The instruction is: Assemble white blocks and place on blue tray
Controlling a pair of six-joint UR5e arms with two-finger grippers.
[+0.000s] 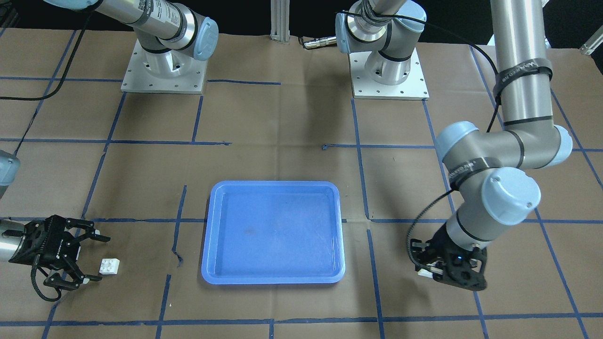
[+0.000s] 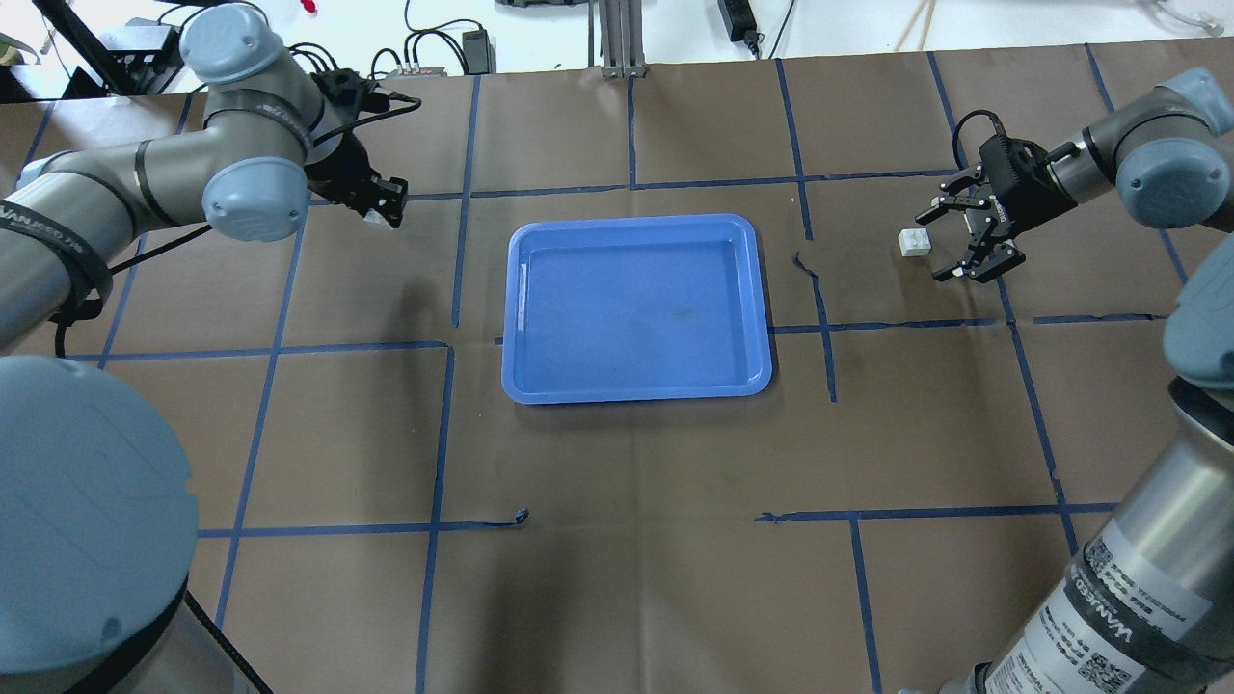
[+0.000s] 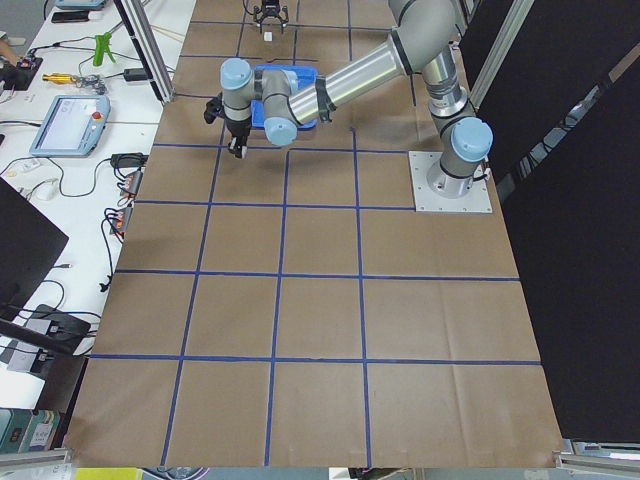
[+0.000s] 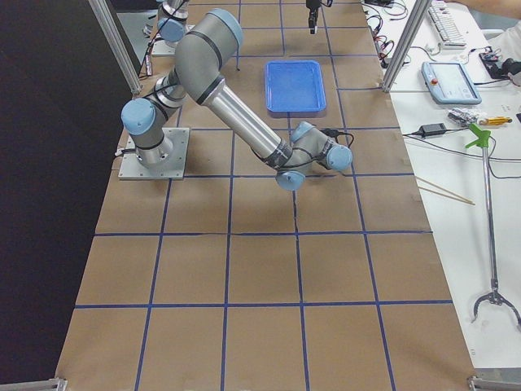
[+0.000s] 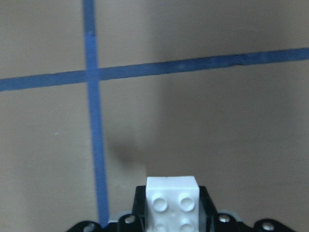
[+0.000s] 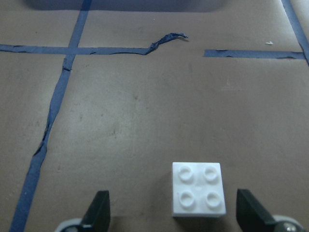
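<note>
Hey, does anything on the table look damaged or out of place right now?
Only minor wear: the blue tape between the tray and the free block is torn and curling off the paper, and the tray floor has a dark smudge. Nothing is spilled.

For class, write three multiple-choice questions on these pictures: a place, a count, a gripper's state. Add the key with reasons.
1. In the overhead view, where is the loose white block relative to the tray? A on it B to its right C to its left
2. How many studs top that block? A two B four C six
3. The left gripper is: A open and empty B shut on a second white block C out of sight
Key: 1 B, it lies beside the open right gripper. 2 B, the right wrist view shows four. 3 B, the left wrist view shows it clamped.
</note>
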